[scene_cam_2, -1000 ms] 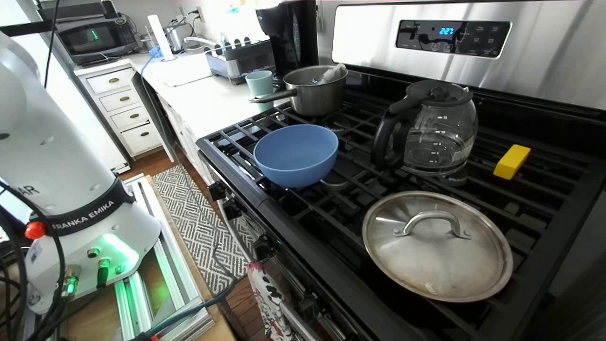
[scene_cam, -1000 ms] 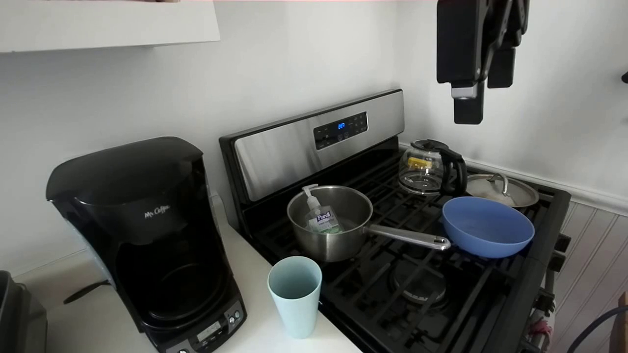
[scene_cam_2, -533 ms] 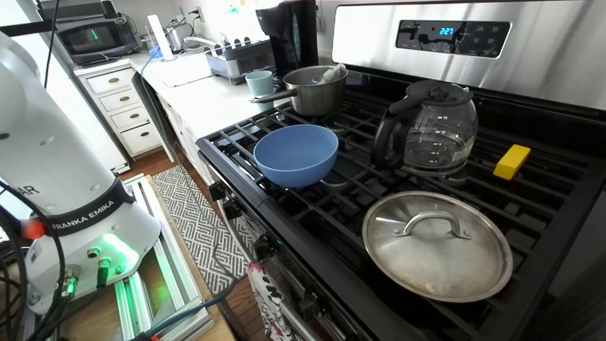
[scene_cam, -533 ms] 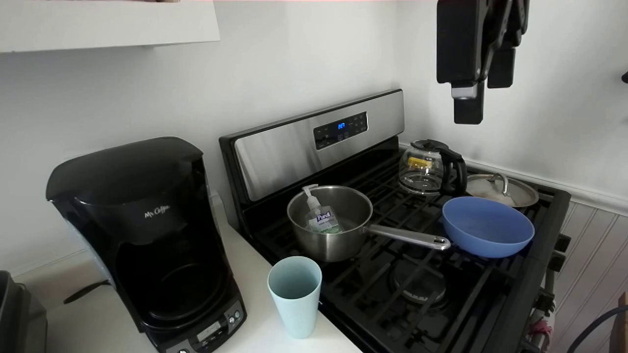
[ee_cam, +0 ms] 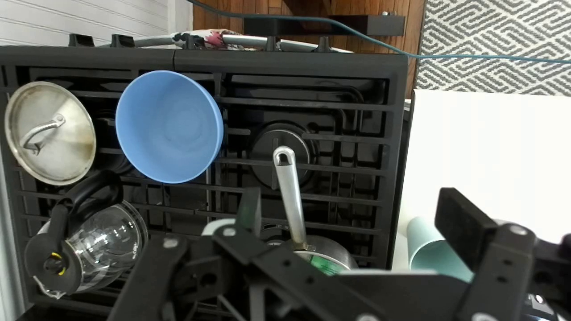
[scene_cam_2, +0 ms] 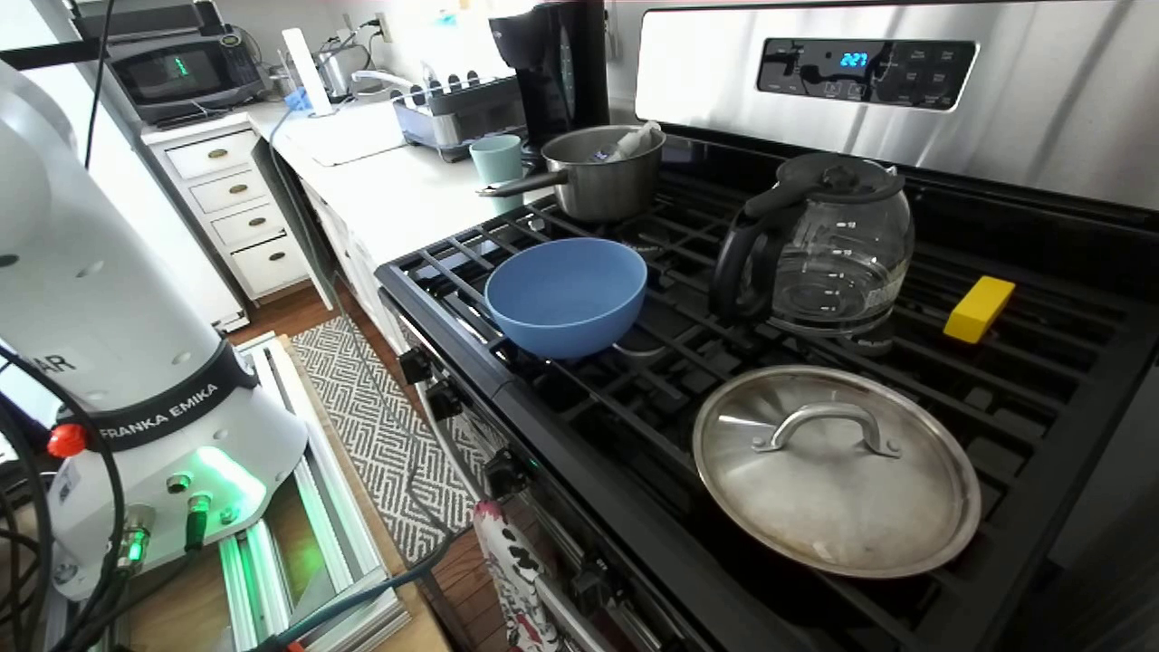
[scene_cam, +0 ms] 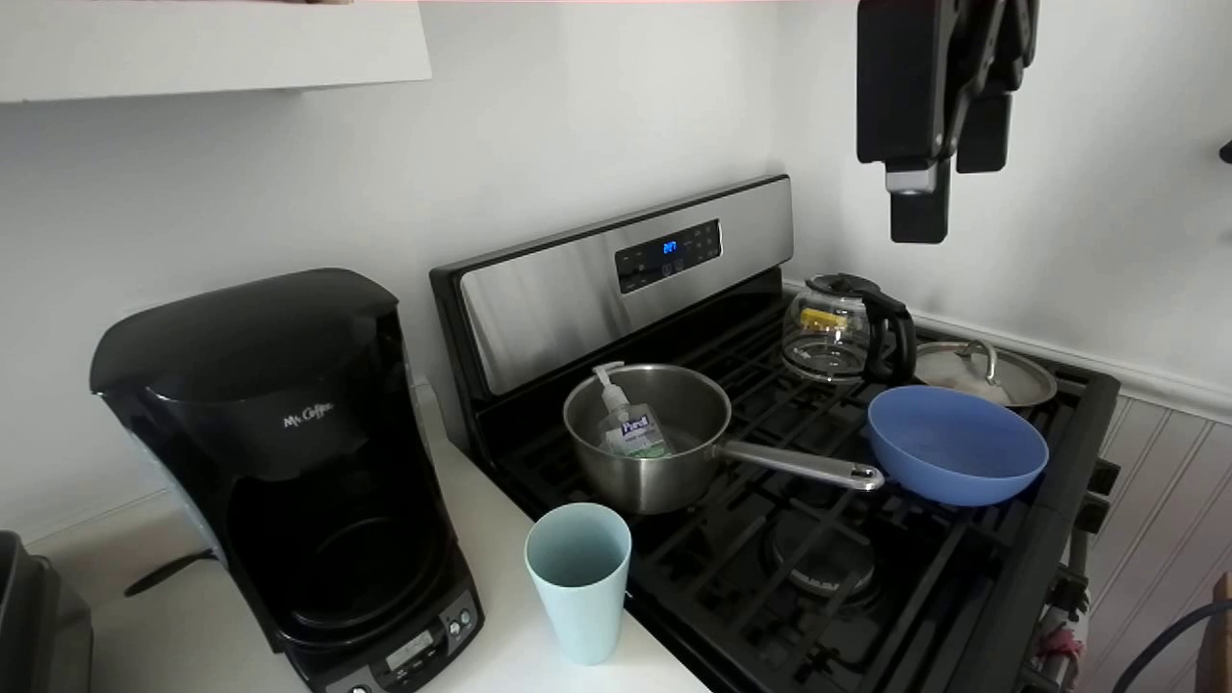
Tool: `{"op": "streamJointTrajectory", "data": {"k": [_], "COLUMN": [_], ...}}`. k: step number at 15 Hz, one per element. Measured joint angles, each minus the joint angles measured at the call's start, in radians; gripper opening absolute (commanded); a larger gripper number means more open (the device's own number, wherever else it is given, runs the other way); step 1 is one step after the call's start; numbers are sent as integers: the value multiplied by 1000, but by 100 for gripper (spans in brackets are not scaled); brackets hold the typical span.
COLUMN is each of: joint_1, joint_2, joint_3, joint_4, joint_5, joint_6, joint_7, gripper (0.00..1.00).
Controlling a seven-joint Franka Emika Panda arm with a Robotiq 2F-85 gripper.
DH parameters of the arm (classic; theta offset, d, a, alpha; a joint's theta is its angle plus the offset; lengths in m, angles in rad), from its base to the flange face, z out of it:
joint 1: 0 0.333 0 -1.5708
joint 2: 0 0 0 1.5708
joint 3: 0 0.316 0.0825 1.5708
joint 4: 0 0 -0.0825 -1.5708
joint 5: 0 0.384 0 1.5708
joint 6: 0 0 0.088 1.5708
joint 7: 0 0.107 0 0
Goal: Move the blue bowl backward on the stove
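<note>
The blue bowl sits upright and empty on the front grates of the stove, near its front edge. It shows whole in an exterior view and in the wrist view. The stove's front rim shows in the wrist view. My gripper hangs high above the stove, well apart from the bowl. In the wrist view the gripper has its fingers wide apart with nothing between them; the bowl lies to the upper left of them.
A steel saucepan holds a sanitizer bottle; its handle points toward the front. A glass carafe, a steel lid and a yellow block are on the grates. A light-blue cup and black coffee maker stand beside the stove.
</note>
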Motion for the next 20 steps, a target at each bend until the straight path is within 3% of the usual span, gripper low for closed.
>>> {"op": "streamJointTrajectory", "data": {"k": [4,10,17,20], "joint_1": [3,-81,-213,-237], "joint_2": [-2,-27,-119,-128], "joint_3": [-27,-166,-247,-252], "joint_4": [0,-15,-213,-255], "joint_5": [0,-2,-3,-3], "joint_6": [0,-1,37,48], "joint_7": [19,132,316,351], "gripper": [100,100,100,100]}}
